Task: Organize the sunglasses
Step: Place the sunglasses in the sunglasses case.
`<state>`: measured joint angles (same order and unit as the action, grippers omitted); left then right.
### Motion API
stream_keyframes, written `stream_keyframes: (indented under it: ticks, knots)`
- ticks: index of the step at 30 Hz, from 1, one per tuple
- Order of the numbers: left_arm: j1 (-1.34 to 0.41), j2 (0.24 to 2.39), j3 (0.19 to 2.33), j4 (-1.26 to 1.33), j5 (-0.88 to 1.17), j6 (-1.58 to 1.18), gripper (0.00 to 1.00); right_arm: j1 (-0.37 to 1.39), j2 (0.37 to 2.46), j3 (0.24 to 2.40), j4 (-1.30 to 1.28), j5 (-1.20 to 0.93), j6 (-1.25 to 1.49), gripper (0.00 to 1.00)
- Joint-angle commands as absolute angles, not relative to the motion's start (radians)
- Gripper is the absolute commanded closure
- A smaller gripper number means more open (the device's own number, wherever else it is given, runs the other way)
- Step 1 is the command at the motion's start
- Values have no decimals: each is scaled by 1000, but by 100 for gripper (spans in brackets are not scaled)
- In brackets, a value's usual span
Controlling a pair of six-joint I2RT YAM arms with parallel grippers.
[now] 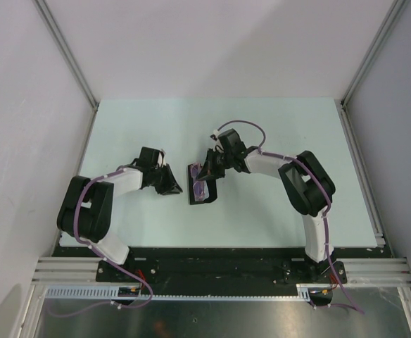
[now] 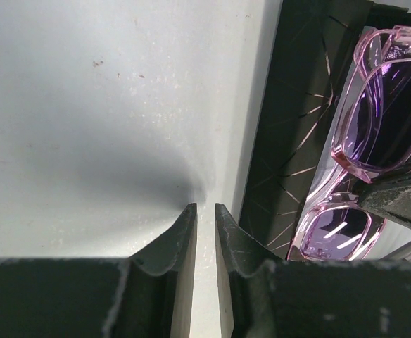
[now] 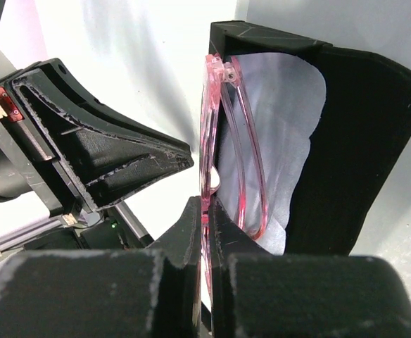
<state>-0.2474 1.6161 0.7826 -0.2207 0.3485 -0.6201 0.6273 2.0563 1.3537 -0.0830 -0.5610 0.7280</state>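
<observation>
The sunglasses (image 3: 207, 127) are in the open case (image 1: 191, 184) near the middle of the bench (image 1: 283, 127), their arms lying against the pale cloth (image 3: 283, 134) tucked inside. The right jaws reach in from about 2 o'clock and are clamped on the pink frame. My guess is that they are there to steer the pair down snug so the flap can fold over. The left jaws hover low at the case's 9 o'clock, with a narrow gap between them and nothing in it. They look placed to steady the case or take the flap.
</observation>
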Motion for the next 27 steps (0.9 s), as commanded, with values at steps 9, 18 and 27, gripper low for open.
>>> stream_keyframes:
  ticks: [9, 18, 27]
  knots:
    - [-242, 1606, 810, -216, 365, -604, 79, 638, 1994, 1338, -109, -480, 718, 100]
    - [-242, 1606, 813, -216, 380, -603, 79, 644, 2046, 1336, -11, -505, 742, 100]
    - [-245, 1612, 828, -210, 406, -603, 79, 655, 2052, 1336, -43, -450, 747, 100]
